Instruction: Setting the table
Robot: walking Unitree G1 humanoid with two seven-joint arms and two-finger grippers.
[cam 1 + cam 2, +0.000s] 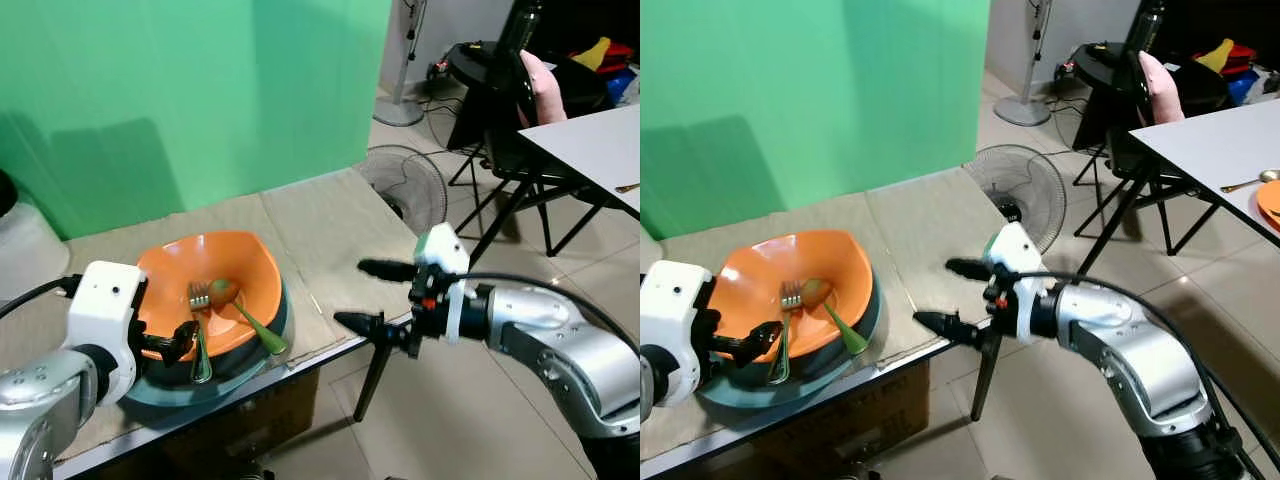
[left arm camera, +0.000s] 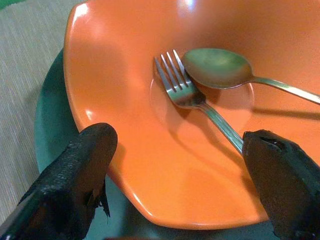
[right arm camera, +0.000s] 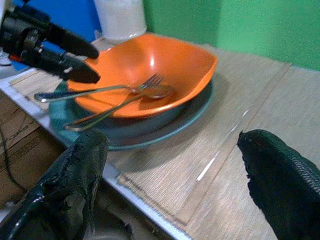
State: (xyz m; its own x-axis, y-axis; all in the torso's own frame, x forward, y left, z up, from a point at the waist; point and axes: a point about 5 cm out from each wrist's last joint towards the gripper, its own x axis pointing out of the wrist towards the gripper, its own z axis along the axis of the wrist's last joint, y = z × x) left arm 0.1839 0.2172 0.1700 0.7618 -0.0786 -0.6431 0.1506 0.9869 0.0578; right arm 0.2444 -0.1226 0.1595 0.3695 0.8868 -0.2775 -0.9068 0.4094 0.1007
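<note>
Orange bowl [image 1: 215, 280] with fork [image 2: 200, 100] and spoon [image 2: 225, 70] on desk [image 1: 330, 215]; left end effector [image 1: 172, 342] nearer, fingers apart at its rim; right end effector [image 1: 378, 296] apart, beside the desk edge.

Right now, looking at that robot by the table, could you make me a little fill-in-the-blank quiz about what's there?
1. The silver fork and spoon lie inside the ____ bowl.
2. The orange bowl sits on a dark ____ plate.
3. The left gripper hovers at the bowl's rim with its fingers ____.
4. The right gripper is held beyond the table's ____, touching nothing.

Missing words: orange; teal; open; edge
</note>
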